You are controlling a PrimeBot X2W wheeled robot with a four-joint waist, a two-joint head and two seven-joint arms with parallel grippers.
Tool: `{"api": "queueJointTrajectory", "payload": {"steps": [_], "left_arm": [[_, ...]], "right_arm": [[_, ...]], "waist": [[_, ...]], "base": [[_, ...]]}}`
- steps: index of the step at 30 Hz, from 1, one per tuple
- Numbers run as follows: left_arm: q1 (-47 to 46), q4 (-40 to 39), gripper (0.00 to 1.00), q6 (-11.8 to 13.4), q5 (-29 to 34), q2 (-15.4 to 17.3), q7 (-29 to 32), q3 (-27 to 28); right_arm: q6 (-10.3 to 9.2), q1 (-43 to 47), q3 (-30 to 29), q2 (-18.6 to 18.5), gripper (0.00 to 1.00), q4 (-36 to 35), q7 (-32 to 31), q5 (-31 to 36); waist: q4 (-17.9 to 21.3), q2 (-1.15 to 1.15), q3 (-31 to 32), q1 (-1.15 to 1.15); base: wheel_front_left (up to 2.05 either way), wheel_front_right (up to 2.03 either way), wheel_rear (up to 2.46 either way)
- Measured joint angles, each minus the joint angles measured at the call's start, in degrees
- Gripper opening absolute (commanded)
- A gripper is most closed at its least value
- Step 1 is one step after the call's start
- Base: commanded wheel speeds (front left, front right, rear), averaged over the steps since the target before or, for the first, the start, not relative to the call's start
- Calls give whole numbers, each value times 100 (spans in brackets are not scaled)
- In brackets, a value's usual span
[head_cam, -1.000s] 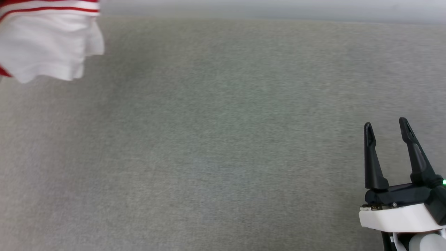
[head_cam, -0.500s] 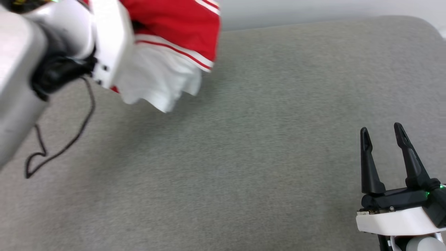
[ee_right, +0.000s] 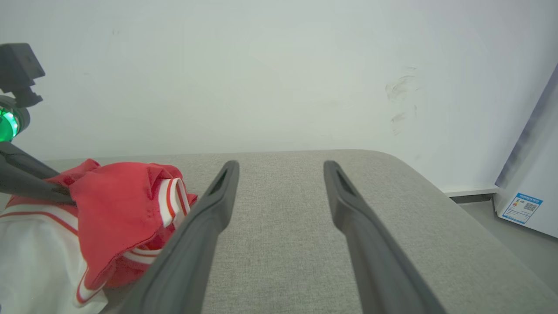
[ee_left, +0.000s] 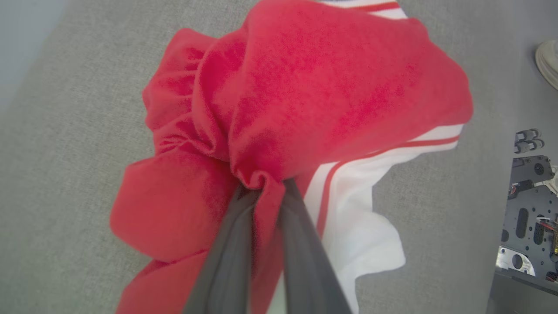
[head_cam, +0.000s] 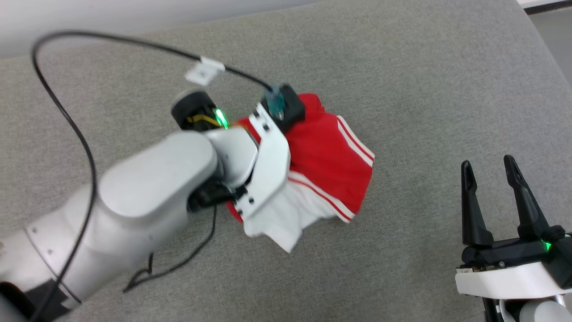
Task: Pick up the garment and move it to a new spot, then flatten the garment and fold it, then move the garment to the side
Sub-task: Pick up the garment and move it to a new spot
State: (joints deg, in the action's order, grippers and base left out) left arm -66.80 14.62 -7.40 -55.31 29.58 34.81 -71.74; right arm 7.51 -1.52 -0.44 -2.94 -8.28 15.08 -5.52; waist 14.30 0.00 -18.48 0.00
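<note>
Grey cushion (head_cam: 424, 89) — left fingers (ee_left: 226, 261) tight on the bunched garment (ee_left: 305, 87) — right fingers (head_cam: 473, 210) wide apart.

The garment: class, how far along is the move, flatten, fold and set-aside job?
Done: the garment is gripped, bunched in the shut left gripper. In hand: the move, with it held over the grey surface. Left: laying down, flattening, folding, moving aside; the right gripper is open, holding nothing.

Nothing can be read; the blue sticker (ee_right: 522, 208) on the white cabinet (ee_right: 537, 174) is too small.
</note>
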Motion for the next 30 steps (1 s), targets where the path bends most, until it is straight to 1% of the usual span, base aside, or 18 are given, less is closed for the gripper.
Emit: {"api": "queueJointTrajectory", "payload": {"steps": [3,6,9,10,11,14,17,20,22,24,26,30], "left_arm": [[320,78,0,1,-5,-134,3,-125],[586,164,0,1,115,-187,82,-156],[796,227,0,2,296,-270,27,-155],[807,352,100,1,455,-321,-469,-169],[719,492,100,1,568,-377,-1251,-155],[612,676,100,13,770,-444,-2053,-11],[658,773,100,278,1043,-479,-2865,167],[865,766,100,735,1277,-426,-3682,368],[1085,716,100,1059,1384,-307,-4133,477],[1332,641,100,1444,1467,-176,-4543,612],[1623,502,100,1816,1481,-83,-4784,792],[2140,120,100,2464,1597,34,-4962,1151]], "right_arm": [[0,-54,9,0,100,23,0,0],[0,-71,20,0,100,54,0,0],[0,-73,12,0,100,85,0,4],[0,-42,-2,0,100,116,0,56],[0,71,-26,0,100,147,0,105],[0,202,-19,1,100,202,0,168],[0,308,-12,0,100,213,0,235],[-1,418,-26,2,100,219,0,258],[0,470,-38,1,100,220,0,285],[0,561,-54,2,100,220,0,304],[0,655,-93,2,100,218,0,316],[-1,788,-159,0,100,224,0,315]], "waist": [[24,0,-71,0],[27,0,-88,0],[8,0,-50,0],[-45,0,50,0],[-126,0,206,0],[-236,0,403,0],[-368,0,622,0],[-499,0,842,0],[-585,0,975,0],[-676,0,1088,0],[-780,0,1181,0],[-1003,0,1324,0]], "base": [[0,0,0],[0,0,0],[0,0,0],[0,0,0],[0,0,0],[0,0,0],[0,0,0],[0,0,0],[0,0,0],[0,0,0],[0,0,0],[0,0,0]]}}
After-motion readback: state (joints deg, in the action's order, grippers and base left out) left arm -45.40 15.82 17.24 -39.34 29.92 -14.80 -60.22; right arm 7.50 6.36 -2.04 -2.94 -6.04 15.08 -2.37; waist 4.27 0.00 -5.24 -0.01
